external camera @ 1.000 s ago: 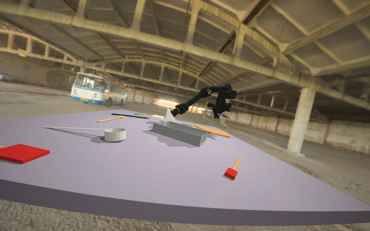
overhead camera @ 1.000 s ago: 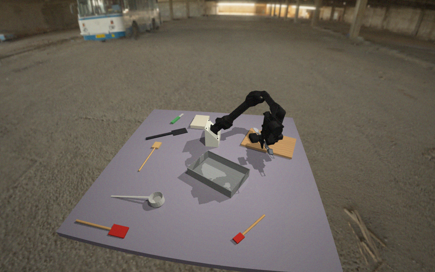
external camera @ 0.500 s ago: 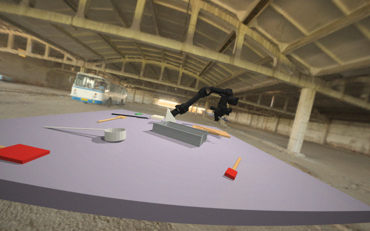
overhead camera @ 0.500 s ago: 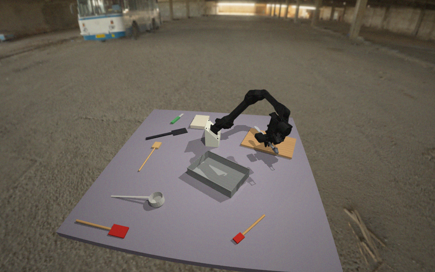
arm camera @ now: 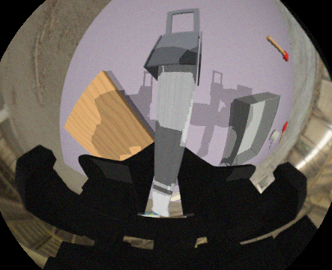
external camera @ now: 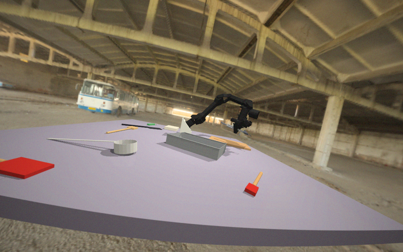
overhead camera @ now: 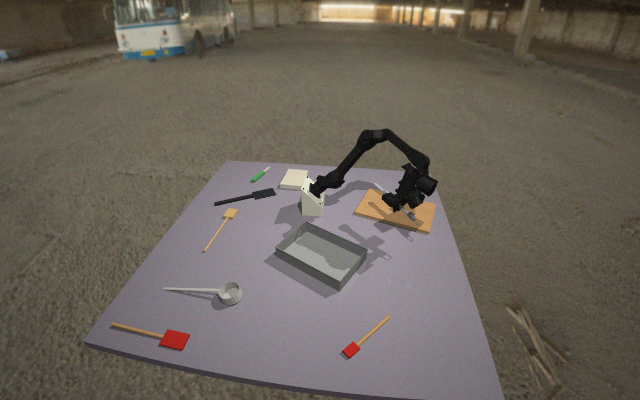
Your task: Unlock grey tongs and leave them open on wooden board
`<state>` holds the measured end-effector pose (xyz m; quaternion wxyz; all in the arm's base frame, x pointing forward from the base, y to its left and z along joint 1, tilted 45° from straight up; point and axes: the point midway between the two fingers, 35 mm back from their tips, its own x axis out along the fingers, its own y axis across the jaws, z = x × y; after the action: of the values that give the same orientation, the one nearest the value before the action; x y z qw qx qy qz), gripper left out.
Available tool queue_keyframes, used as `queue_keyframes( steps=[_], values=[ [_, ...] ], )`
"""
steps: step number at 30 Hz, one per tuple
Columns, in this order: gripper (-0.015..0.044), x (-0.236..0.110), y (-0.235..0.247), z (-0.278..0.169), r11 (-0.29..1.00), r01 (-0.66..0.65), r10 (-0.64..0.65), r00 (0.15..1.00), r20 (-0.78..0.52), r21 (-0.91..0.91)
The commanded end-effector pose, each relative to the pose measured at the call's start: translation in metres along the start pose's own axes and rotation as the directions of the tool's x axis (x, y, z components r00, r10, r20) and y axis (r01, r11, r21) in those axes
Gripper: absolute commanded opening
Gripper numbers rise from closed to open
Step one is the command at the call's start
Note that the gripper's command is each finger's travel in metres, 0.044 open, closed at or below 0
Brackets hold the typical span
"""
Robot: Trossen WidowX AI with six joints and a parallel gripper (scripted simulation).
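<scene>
My gripper (overhead camera: 398,204) (external camera: 239,126) (arm camera: 167,143) is shut on the grey tongs (overhead camera: 410,214) (external camera: 228,125) (arm camera: 173,105) and holds them in the air above the wooden board (overhead camera: 369,206) (external camera: 231,142) (arm camera: 101,120). The tongs slope with their tips higher than the hinge end. In the wrist view their two arms lie close together and end in a dark head. The grey roasting tin (overhead camera: 307,271) (external camera: 193,145) (arm camera: 252,125) stands empty in the middle of the table, to the front left of the board.
The white arm base (overhead camera: 311,201) stands behind the tin. A ladle (overhead camera: 228,293) (external camera: 124,146), two red spatulas (overhead camera: 173,339) (overhead camera: 351,349), a wooden spatula (overhead camera: 229,214), a black spatula (overhead camera: 263,194), a green tool (overhead camera: 258,175) and a cream block (overhead camera: 293,179) lie around the table.
</scene>
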<state>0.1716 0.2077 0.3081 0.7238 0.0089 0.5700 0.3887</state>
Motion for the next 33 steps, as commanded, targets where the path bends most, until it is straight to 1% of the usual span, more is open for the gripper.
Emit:
queue_keyframes(
  steps=[1, 18, 33],
  values=[
    [-0.015, -0.003, 0.015, -0.009, 0.998, 0.016, -0.015, 1.0, 0.015, -0.057],
    [-0.015, -0.005, 0.06, -0.042, 0.97, 0.037, -0.028, 0.999, 0.042, -0.239],
    [-0.015, -0.017, 0.092, -0.072, 0.927, 0.026, 0.008, 0.996, 0.089, -0.375]
  ],
)
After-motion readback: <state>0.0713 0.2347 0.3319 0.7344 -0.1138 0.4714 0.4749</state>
